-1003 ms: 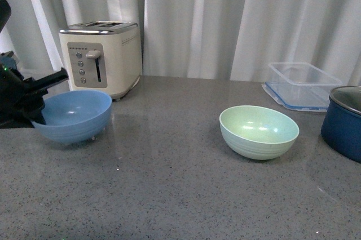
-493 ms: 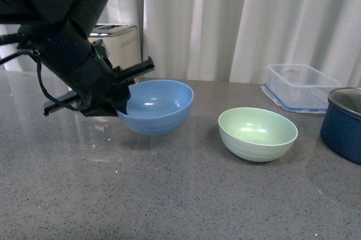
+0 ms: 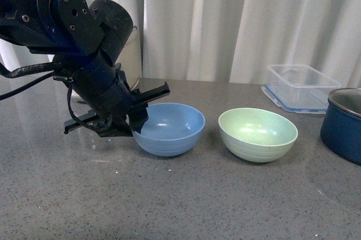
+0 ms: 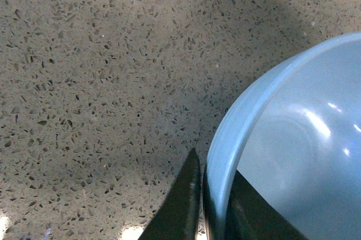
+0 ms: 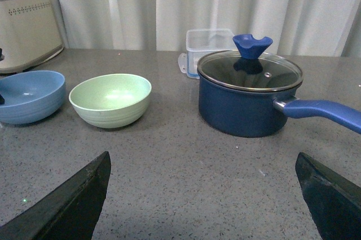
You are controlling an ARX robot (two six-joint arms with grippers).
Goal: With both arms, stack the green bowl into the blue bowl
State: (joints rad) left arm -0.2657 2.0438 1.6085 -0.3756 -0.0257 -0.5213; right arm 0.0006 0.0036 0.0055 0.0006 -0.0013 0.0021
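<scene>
The blue bowl (image 3: 172,128) sits on the grey counter at centre, just left of the green bowl (image 3: 258,133), a small gap between them. My left gripper (image 3: 137,117) is shut on the blue bowl's left rim, one jaw inside and one outside; the left wrist view shows the rim (image 4: 231,138) pinched between the black fingers (image 4: 186,206). My right gripper (image 5: 203,195) is open and empty, low over the counter, not in the front view; its view shows the green bowl (image 5: 110,100) and the blue bowl (image 5: 29,96) ahead.
A cream toaster (image 5: 28,29) stands at the back left, mostly hidden by my left arm in the front view. A clear plastic container (image 3: 302,85) sits at the back right. A dark navy pot (image 3: 344,124) with a glass lid (image 5: 249,71) stands at the right.
My left gripper carried the blue bowl from the far left, by the toaster, rightward and lowered it onto the counter beside the green bowl. The green bowl has not moved.
</scene>
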